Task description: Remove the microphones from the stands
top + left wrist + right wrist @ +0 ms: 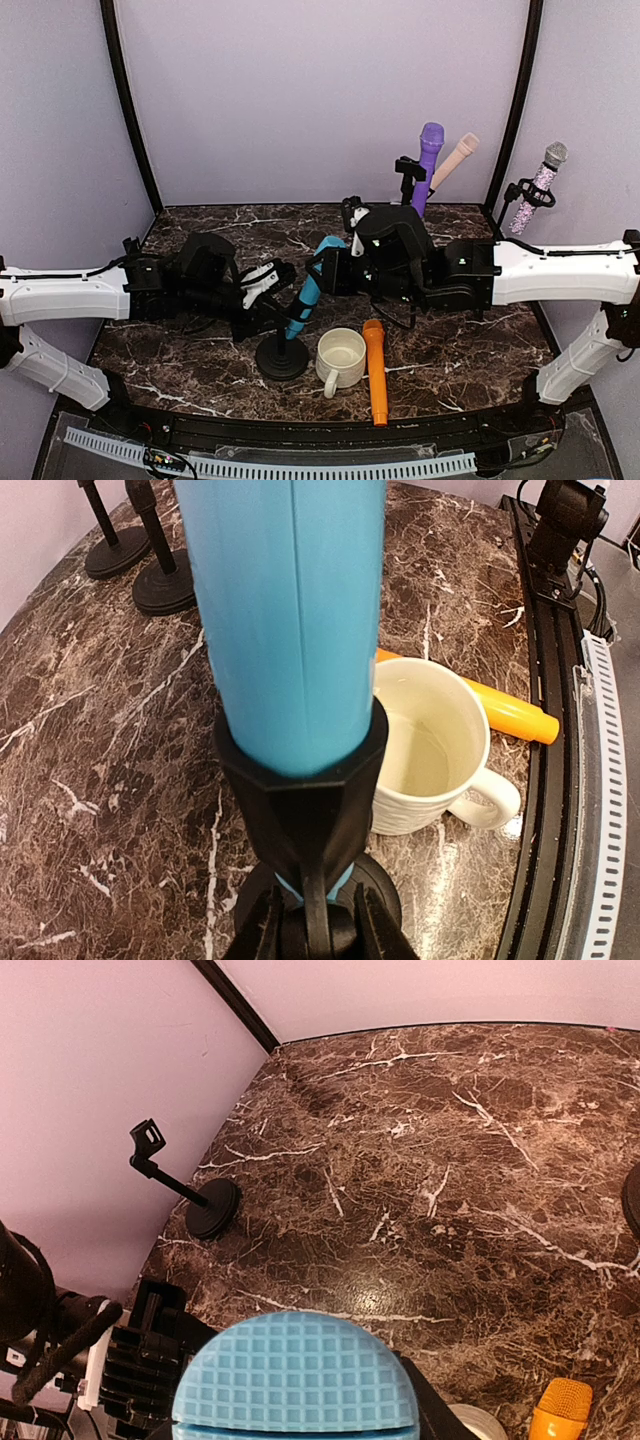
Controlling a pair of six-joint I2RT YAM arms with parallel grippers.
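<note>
A blue microphone leans in the clip of a black stand at the table's front centre. My left gripper is shut on the stand's stem just below the clip. In the left wrist view, the blue body sits in the clip, with my fingers either side of the stem. My right gripper is shut on the microphone's upper end. In the right wrist view, its gridded blue head fills the bottom, with one finger beside it.
A white mug and an orange microphone lie just right of the stand's base. Purple, beige and sparkly microphones stand at the back right. An empty stand stands by the wall.
</note>
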